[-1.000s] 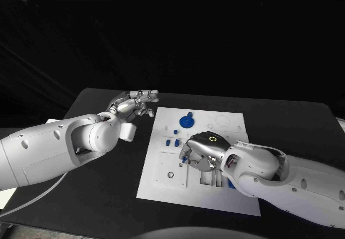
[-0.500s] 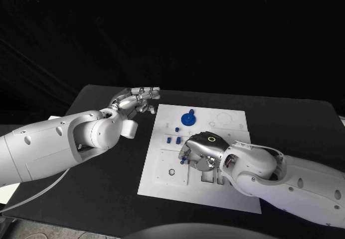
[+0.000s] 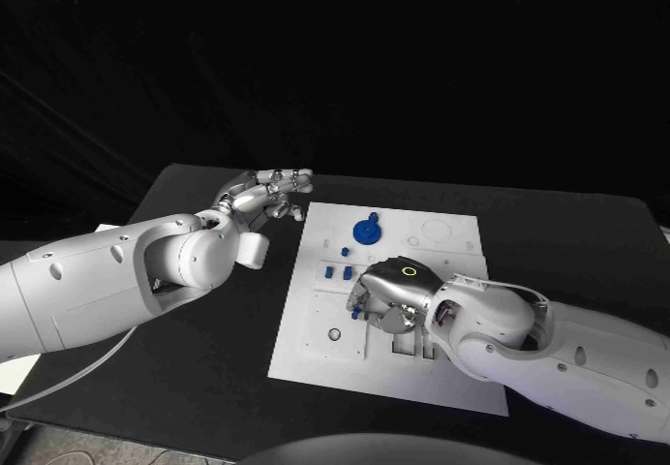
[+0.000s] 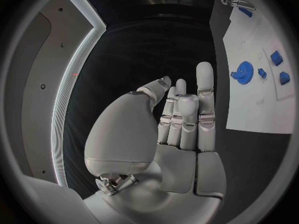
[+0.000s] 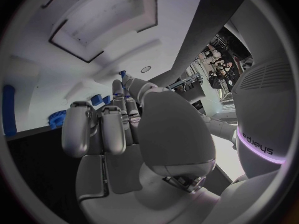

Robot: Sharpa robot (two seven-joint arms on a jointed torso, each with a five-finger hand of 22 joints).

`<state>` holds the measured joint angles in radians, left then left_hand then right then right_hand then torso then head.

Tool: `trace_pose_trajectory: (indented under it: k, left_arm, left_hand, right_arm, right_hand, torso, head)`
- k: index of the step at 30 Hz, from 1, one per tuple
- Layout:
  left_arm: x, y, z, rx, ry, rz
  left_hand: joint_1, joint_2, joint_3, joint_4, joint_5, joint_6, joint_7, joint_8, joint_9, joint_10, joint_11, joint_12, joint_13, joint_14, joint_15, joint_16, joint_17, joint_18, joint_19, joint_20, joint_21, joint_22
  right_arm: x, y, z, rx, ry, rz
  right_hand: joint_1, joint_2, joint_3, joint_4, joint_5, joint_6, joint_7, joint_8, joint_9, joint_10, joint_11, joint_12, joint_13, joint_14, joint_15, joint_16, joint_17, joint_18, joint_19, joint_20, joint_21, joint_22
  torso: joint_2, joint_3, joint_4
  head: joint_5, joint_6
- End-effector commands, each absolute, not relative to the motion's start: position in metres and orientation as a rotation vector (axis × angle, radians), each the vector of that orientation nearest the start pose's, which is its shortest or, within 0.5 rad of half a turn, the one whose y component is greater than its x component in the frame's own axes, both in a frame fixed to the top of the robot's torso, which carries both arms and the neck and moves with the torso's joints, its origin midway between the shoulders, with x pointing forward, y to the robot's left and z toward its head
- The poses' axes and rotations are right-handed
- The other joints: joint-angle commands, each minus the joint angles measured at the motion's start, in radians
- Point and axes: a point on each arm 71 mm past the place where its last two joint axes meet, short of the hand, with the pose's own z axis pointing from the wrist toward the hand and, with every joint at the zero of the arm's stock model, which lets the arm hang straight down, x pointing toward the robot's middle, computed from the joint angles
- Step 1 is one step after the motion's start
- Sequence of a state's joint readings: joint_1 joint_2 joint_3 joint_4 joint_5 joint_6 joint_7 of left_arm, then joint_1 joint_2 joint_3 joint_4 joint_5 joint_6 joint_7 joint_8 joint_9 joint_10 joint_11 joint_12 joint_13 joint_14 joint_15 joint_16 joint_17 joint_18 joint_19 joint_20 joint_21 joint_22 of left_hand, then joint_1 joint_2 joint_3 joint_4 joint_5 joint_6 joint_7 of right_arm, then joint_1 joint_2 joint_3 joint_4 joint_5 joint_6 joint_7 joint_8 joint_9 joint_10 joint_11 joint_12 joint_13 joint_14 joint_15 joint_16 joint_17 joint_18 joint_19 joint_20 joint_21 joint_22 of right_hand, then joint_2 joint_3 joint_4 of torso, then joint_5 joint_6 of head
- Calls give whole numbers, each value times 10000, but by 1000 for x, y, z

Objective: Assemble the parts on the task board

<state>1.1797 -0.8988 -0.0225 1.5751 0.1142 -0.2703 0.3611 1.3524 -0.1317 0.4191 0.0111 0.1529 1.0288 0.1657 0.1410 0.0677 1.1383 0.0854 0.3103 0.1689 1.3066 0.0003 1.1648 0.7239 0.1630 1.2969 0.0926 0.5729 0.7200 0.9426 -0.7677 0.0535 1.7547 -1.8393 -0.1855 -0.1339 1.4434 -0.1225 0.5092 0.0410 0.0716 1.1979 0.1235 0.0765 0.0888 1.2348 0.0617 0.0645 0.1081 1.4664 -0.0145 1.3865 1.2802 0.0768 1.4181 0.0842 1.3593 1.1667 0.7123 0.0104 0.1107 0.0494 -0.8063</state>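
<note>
Task board (image 3: 315,339) white; parts blue, incl. gear (image 3: 366,232); table (image 3: 182,387) black; hands silver, arms white.

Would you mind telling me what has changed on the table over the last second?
Very little. The left hand has stayed still near the far corner of the white task board, holding nothing, its fingers loosely curled. The right hand stays pressed over the board's middle, a small blue part at its fingertips. The blue gear and the small blue pegs lie where they were.
</note>
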Motion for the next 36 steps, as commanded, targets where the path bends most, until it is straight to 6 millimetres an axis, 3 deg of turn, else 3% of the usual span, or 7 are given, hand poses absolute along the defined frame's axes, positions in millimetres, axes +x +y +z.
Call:
trace_pose_trajectory:
  k: [1, 10, 18, 36]
  left_arm:
    - [478, 219, -181, -12771, 14268, -16173]
    - [478, 219, -181, -12774, 14285, -16179]
    - [478, 219, -181, -12789, 14313, -16166]
    - [478, 219, -182, -12810, 14363, -16161]
  left_hand:
    - [10, 61, -65, -5, 0, -47, 11, -20, -6, -51, -10, 35, 12, -68, -5, -20, -10, 170, -50, 29, -69, -10]
    - [10, 61, -65, -5, 0, -47, 11, -20, -6, -51, -10, 35, 12, -68, -5, -20, -10, 170, -50, 29, -69, -10]
    - [10, 61, -65, -5, 0, -47, 11, -20, -6, -51, -10, 35, 12, -68, -5, -20, -10, 170, -50, 29, -69, -10]
    - [19, 67, -97, -17, 2, -96, 27, -10, -5, -141, 4, 115, 37, -97, 6, -19, -40, 173, -60, 40, -89, -20]
  right_arm:
    - [384, -95, -238, -6028, 17163, 7850]
    - [384, -93, -240, -6163, 17220, 7721]
    - [385, -93, -238, -5869, 16830, 7825]
    - [378, -102, -223, -5410, 15951, 8312]
  right_hand:
    - [-157, 11, 36, 3, 14, 12, 27, 22, 18, 52, 6, 23, -9, 539, -58, 27, -18, 44, 2, -12, 19, -13]
    - [-298, -54, -15, -10, -72, -35, 33, -10, 16, -14, 26, -4, -54, 524, -37, -2, -72, 54, -29, 6, -17, -76]
    - [-857, -508, -339, 145, -14, -998, 360, -165, -217, -1117, 364, -25, -417, 433, 231, -219, -425, 149, -250, 237, -327, -612]
    - [-822, -508, -496, 100, 2, -1143, 414, -133, -217, -1543, 441, 26, -453, 387, 293, -341, -627, 212, -360, 311, -518, -923]
  torso:
    - [-3, 3, -8]
    - [1, 1, -12]
    - [-7, 3, -5]
    - [-10, 4, -3]
  head:
    - [9, -25]
    - [2, 6]
    - [-14, -27]
    - [-73, 8]
